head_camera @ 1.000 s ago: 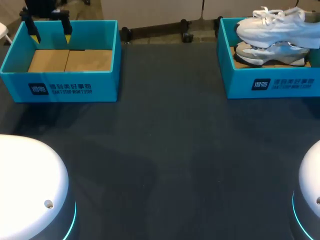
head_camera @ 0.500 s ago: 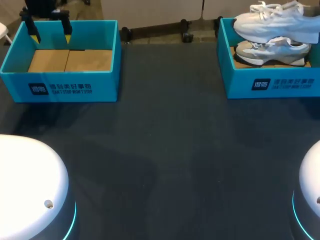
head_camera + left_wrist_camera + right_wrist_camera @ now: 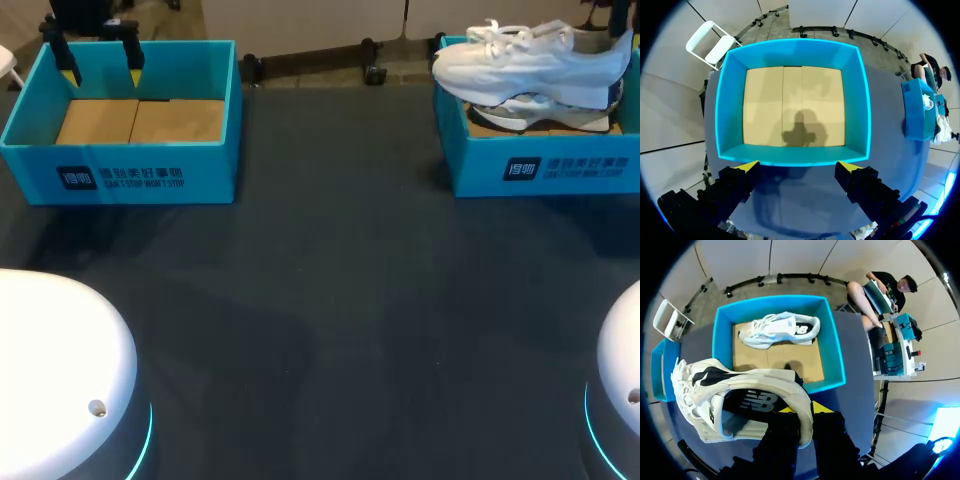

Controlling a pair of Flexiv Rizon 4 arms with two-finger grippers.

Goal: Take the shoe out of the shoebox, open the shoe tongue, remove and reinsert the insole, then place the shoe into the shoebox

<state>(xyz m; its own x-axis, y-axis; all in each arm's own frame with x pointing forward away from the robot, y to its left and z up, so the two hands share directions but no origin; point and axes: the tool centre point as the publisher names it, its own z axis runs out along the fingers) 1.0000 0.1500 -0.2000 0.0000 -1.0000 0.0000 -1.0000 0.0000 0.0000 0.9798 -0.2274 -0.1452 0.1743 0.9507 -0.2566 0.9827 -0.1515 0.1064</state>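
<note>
Dark table (image 3: 340, 300): it carries two teal shoeboxes at its far side, well apart.

Left shoebox (image 3: 120, 178): we see only its cardboard floor inside, and in the left wrist view our arm's shadow falls on it.

Right shoebox (image 3: 560, 168): a second shoe (image 3: 545, 120) lies on its cardboard floor.

White shoe (image 3: 530, 62): this is the task's shoe. It is held in the air above the right shoebox, clear of the floor and over the second shoe. Its sole is roughly level. The laced toe points toward the left shoebox and, in the head view, overhangs that side wall of its box.

Right fingers (image 3: 785, 440): they are closed on the white shoe's heel, with the heel rim pinched between the two of them and the rest of the shoe stretching out ahead.

Left fingers (image 3: 747, 167): they are spread wide and hold nothing. In the head view they sit over the far wall of the left shoebox, and in the wrist view both yellow tips line up along one wall.
</note>
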